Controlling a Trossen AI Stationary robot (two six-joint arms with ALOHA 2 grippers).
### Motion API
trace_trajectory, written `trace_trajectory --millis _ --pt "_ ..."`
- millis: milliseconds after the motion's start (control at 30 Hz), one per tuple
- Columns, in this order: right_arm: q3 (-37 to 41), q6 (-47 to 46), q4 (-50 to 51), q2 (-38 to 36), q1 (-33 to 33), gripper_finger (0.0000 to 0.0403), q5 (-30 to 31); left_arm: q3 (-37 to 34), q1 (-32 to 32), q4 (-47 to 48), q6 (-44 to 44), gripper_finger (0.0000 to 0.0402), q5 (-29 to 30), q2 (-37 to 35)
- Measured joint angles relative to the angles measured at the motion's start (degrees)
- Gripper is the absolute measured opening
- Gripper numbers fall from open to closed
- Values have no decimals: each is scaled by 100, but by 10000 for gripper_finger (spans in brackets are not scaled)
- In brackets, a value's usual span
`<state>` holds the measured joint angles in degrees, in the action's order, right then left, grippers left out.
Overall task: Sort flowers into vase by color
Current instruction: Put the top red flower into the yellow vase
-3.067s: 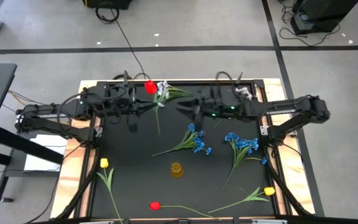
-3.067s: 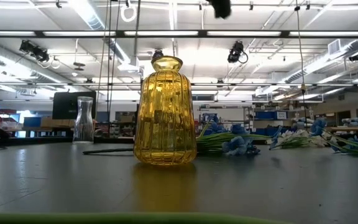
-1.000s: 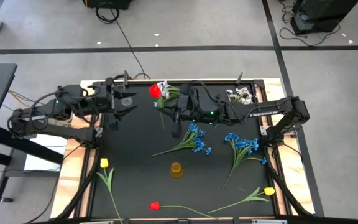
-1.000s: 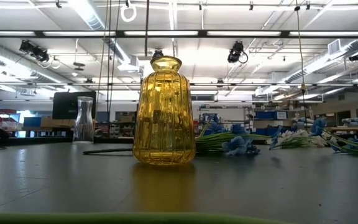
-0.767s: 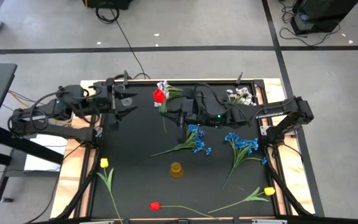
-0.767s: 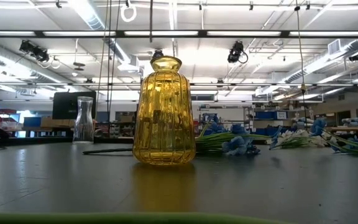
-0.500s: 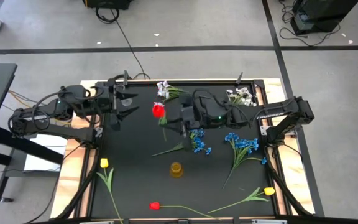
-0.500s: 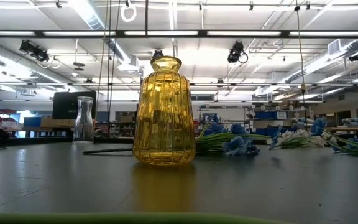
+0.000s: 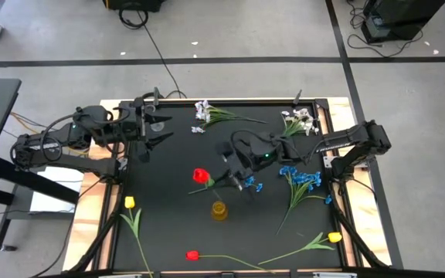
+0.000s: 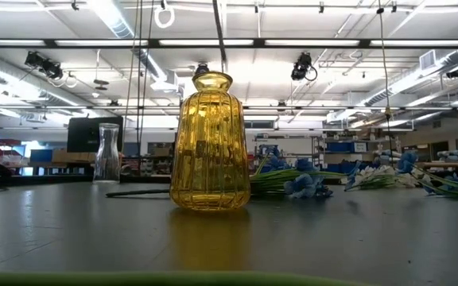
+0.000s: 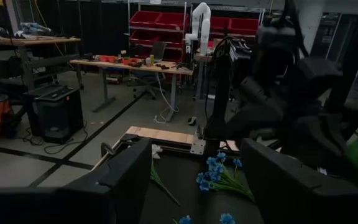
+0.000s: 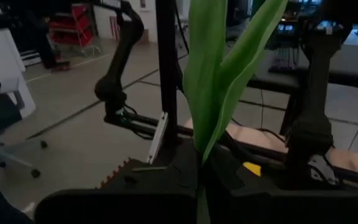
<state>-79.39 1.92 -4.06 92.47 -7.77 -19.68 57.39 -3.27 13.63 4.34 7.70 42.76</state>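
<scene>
My right gripper [image 9: 227, 179] is raised over the middle of the table, shut on a red tulip [image 9: 200, 176]; its green leaves [image 12: 219, 68] fill the right wrist view. Its blossom is just to the far left of the yellow vase [image 9: 219, 210]. In the low view a thin dark stem [image 10: 219, 36] slants down toward the mouth of the yellow vase [image 10: 213, 143]. My left gripper [image 9: 147, 145] waits open and raised at the far left, touching nothing. A clear vase [image 10: 108, 152] stands farther back. My right gripper pinches the tulip's stem [image 12: 199, 177] between its two fingers, below the leaves. The fingers come in about level from the table's right and lie across the stem. The tulip is lifted clear of the table, roughly upright, with the blossom above the fingers and leaning left.
White sprays [image 9: 203, 110] [image 9: 298, 120] lie at the far edge. Blue sprays [image 9: 247, 184] [image 9: 300, 177] lie right of centre. Yellow tulips [image 9: 129, 202] [image 9: 334, 237] and another red tulip [image 9: 192, 254] lie near the front edge.
My right gripper has swung from the far edge toward the near edge and come down a little, turning at the wrist, now shut on the red tulip. The blossom has travelled from beside the far white spray to just beside the yellow vase.
</scene>
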Motion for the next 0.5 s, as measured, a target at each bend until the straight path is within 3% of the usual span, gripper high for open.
trace_trajectory --millis 233,500 --pt "568 -25 -1219 -3 -140 14 -102 0 0 0 0 252 0 0" --pt "1067 -223 -1988 -6 -203 13 319 0 0 0 -2 252 0 0"
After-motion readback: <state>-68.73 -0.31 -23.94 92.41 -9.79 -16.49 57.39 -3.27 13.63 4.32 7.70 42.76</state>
